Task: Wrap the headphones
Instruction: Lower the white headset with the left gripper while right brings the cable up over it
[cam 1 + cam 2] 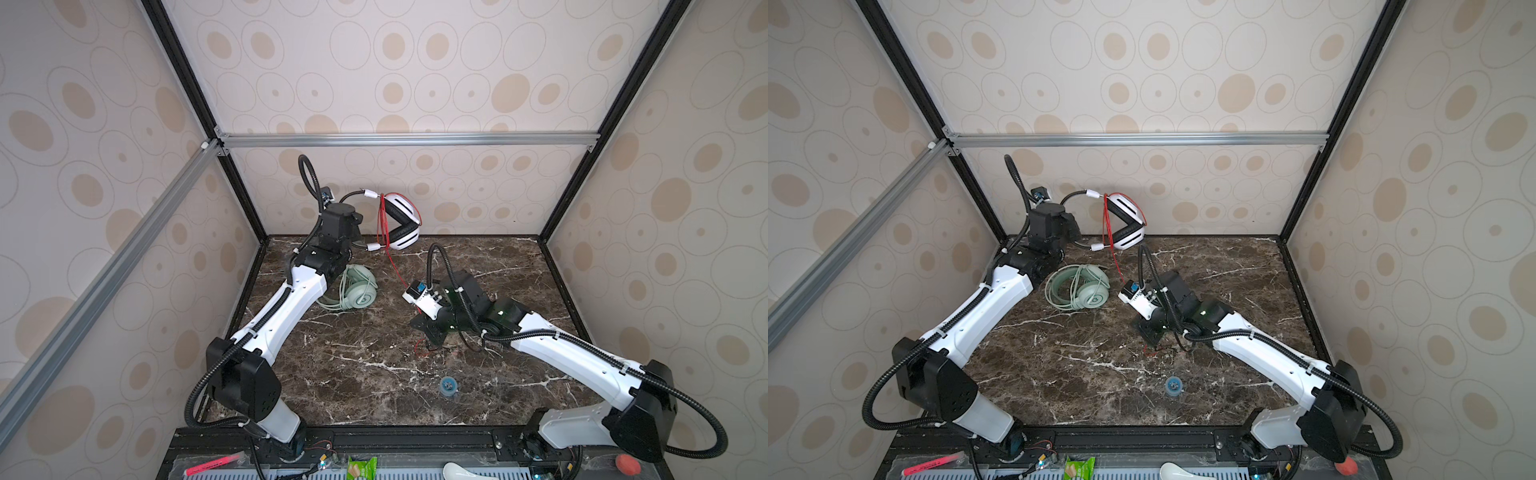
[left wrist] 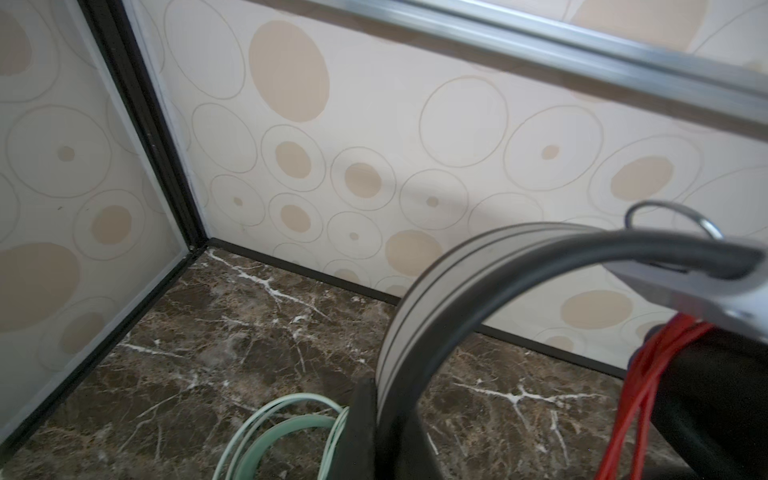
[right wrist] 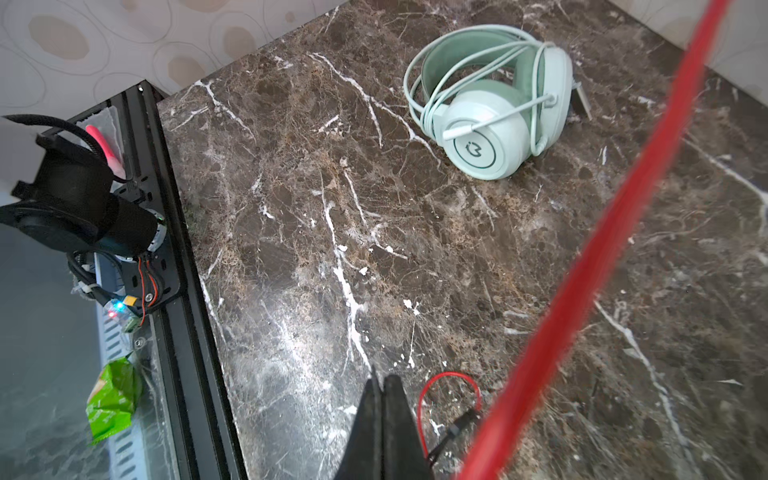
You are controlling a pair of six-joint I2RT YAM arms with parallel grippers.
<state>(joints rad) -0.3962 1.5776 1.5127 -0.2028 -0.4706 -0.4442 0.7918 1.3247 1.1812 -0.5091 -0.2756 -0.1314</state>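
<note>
Red cord (image 3: pixel 582 282) seen blurred, stretched slantwise past right gripper (image 3: pixel 380 419). Jaws pressed together well above table (image 3: pixel 291 208); whether cord is pinched cannot be told. Loose end of cord laid on table just beside gripper. White-and-black headphones (image 1: pixel 401 224) held up near back wall (image 1: pixel 457 187), headband clamped in left gripper (image 2: pixel 382 424). Band laid sideways, ear cups pointed right, away from gripper. Mint headphones (image 1: pixel 359 291) laid flat on table below, partly hidden by left arm (image 1: pixel 291 299).

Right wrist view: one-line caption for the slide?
Shut fingers over marble table, red cord slanting past, wrapped mint headphones lying beyond.
</note>
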